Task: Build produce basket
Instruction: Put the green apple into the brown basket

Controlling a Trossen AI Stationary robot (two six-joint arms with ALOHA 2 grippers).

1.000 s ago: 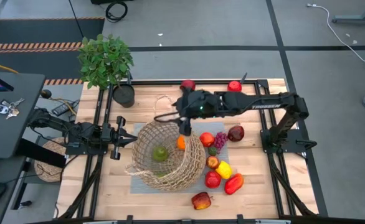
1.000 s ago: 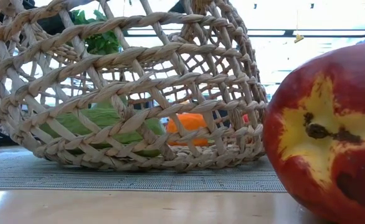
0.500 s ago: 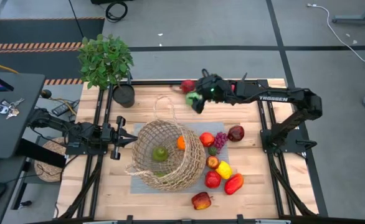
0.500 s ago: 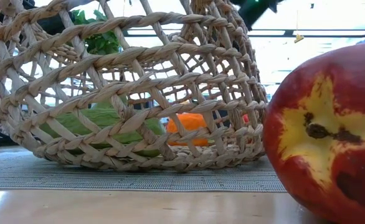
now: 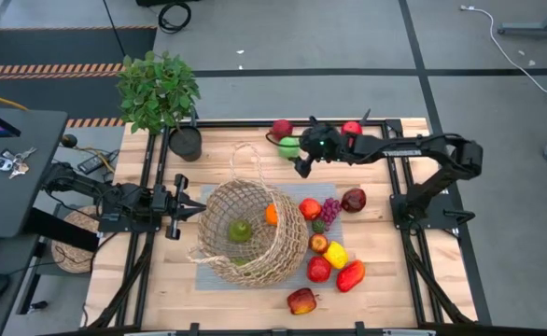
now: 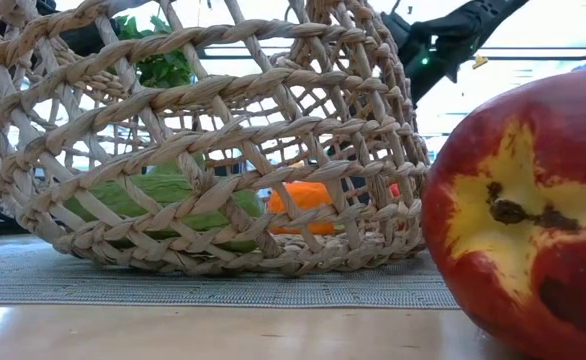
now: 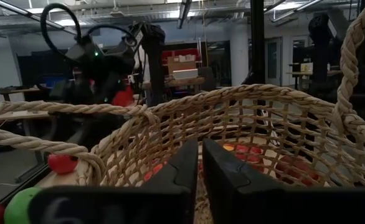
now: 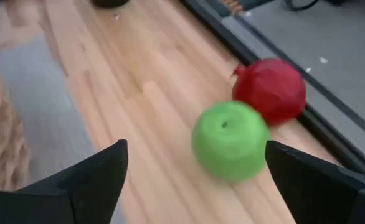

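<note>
The tan wicker basket (image 5: 247,231) stands on a grey mat (image 5: 202,273) and holds a green piece (image 5: 241,229) and an orange one (image 5: 272,214). More produce (image 5: 329,245) lies to its right. A green apple (image 8: 231,140) and a red pomegranate (image 8: 270,89) sit by the far edge. My right gripper (image 8: 195,186) hovers open just short of the apple, also seen as the right gripper (image 5: 301,164) from above. My left gripper (image 7: 200,165) is shut at the basket's left rim (image 5: 204,217). My left gripper points level at the basket's left rim (image 7: 170,109) from the table's left. Whether its shut fingertips touch the weave I cannot tell.
A potted plant (image 5: 159,89) with a dark pot (image 5: 186,142) stands at the far left corner. Another red fruit (image 5: 351,128) lies at the far edge. A large red-yellow peach (image 6: 533,220) sits near the front edge. Bare wood shows left of the mat.
My right gripper has left the space over the basket's far rim. It has swung toward the table's far edge and come down beside the green apple. The basket and the produce in it have stayed still.
</note>
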